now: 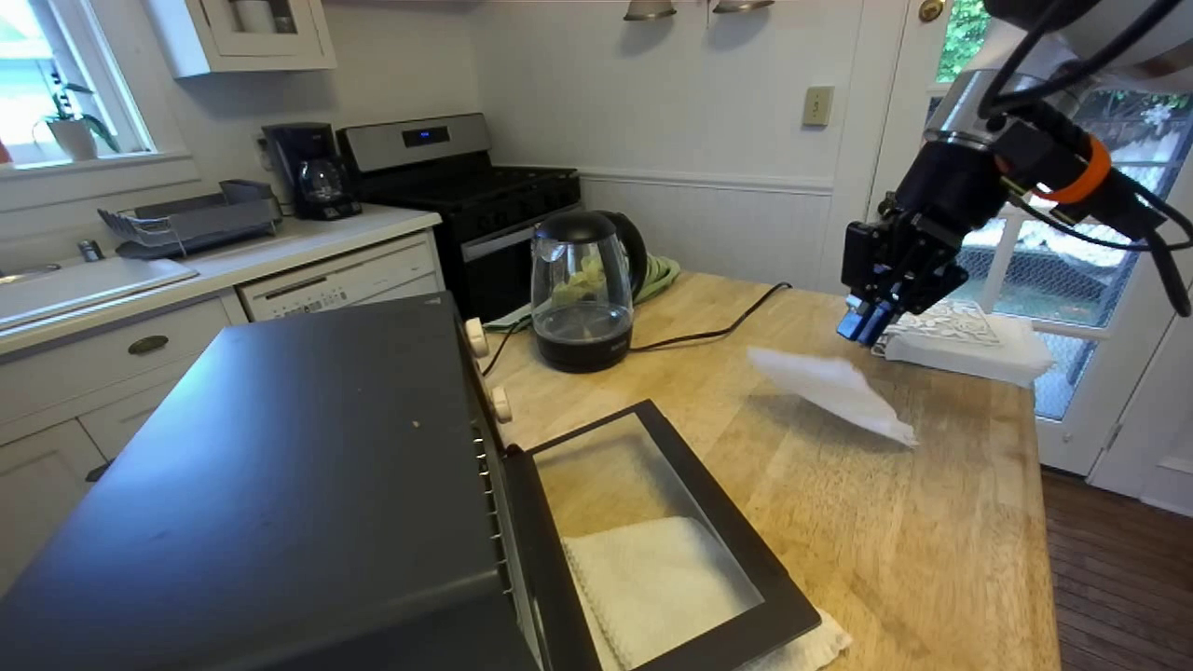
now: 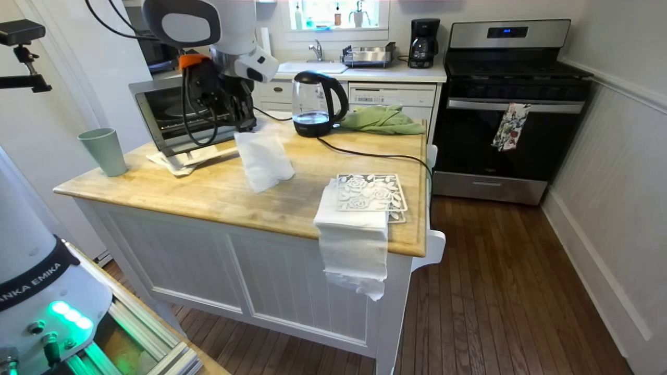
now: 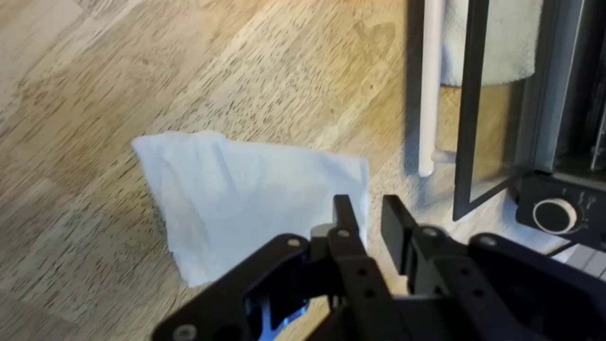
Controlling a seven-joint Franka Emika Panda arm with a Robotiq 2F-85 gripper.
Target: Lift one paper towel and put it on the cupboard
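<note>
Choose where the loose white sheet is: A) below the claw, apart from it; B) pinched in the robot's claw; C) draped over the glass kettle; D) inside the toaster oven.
A: in an exterior view, bare cupboard top shows between the gripper and the paper towel below it.

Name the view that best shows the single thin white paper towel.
The wrist view: the thin white paper towel looks largest there, though the black pincer hides part. Both exterior views show it smaller, as a narrow slanted sheet or a broader sheet.
</note>
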